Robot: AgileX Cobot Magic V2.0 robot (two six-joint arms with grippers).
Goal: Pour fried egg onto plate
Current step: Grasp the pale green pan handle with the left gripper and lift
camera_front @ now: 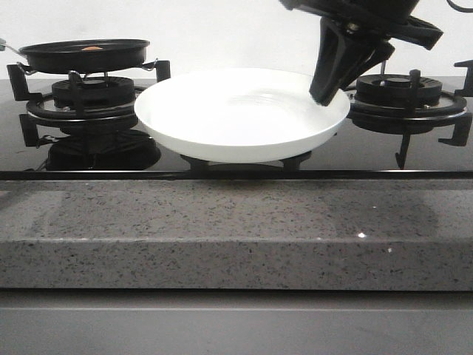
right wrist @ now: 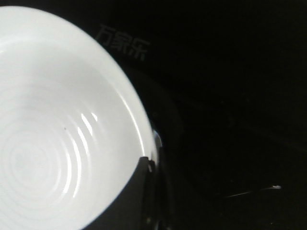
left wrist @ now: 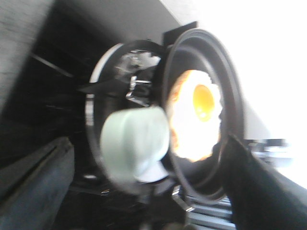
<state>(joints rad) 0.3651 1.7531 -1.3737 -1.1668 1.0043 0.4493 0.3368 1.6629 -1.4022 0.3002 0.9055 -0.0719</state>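
Front view: right gripper clamps glossy round plate rim; left gripper state unclear.

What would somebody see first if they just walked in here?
The big white plate in the middle of the black stove, with the right gripper at its rim. Next, the black frying pan on the left burner, holding the fried egg with its orange yolk.
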